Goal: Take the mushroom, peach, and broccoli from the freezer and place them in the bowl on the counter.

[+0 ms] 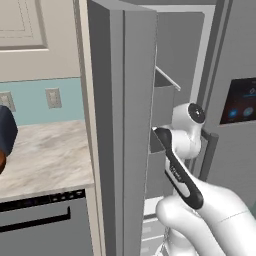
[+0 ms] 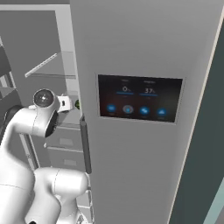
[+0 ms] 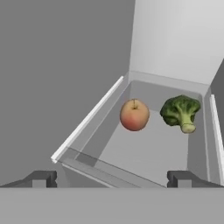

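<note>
Inside the freezer, the peach and broccoli sit apart on 1 shelf. The hand faces them, spread wide and holding nothing, seemingly lining up a grasp.

The freezer stood open, its grey door swung out edge-on to the left. The white arm rose from the lower right and reached into the compartment beside a clear shelf; its claw was hidden inside. Left of the door lay the beige counter.
</note>
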